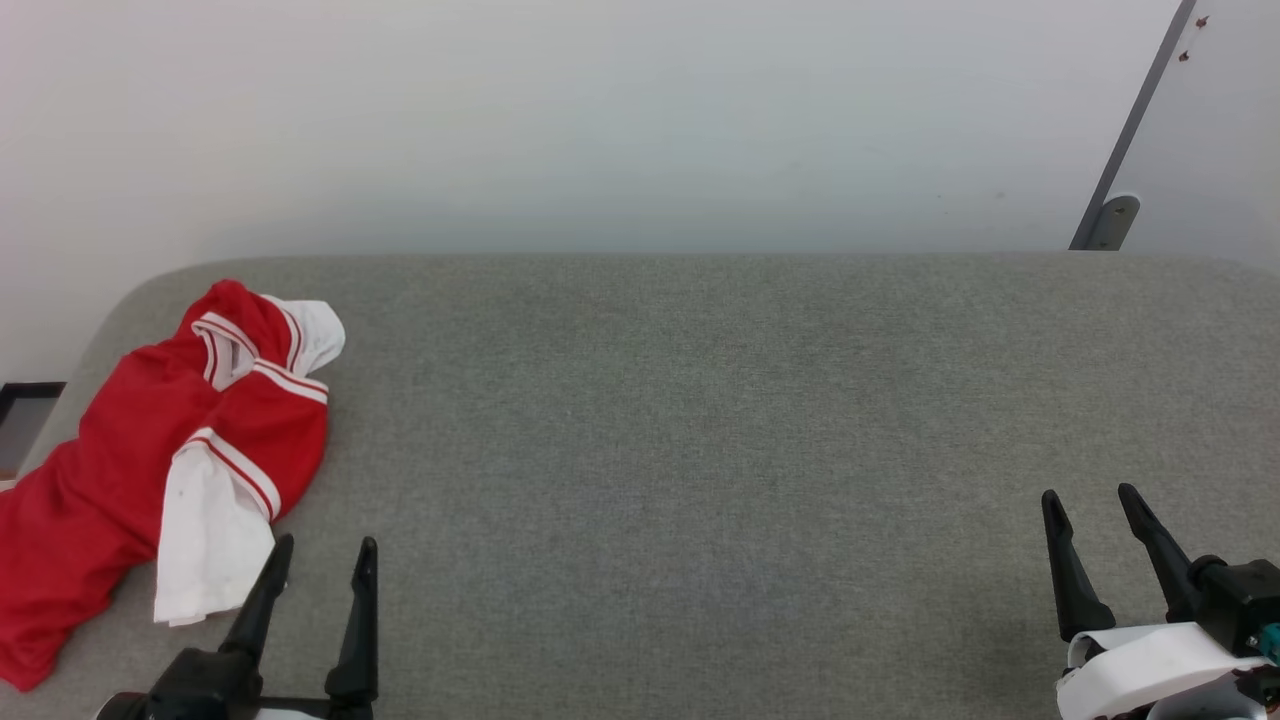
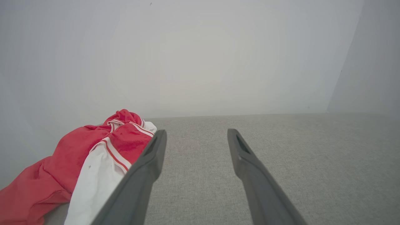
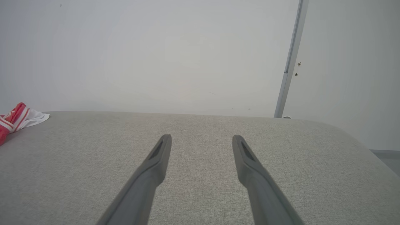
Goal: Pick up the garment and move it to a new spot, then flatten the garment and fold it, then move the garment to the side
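This looks like a plain test room or lab rather than a home, though one cannot be fully sure. A wide table covered in grey cloth stands against a bare white wall. A grey metal rail runs up that wall from a small bracket, and the garment lies at the table's left end.

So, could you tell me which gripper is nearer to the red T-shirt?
Left. The left gripper is close beside the red T-shirt, by its white sleeve; the right gripper is far off across the grey surface.
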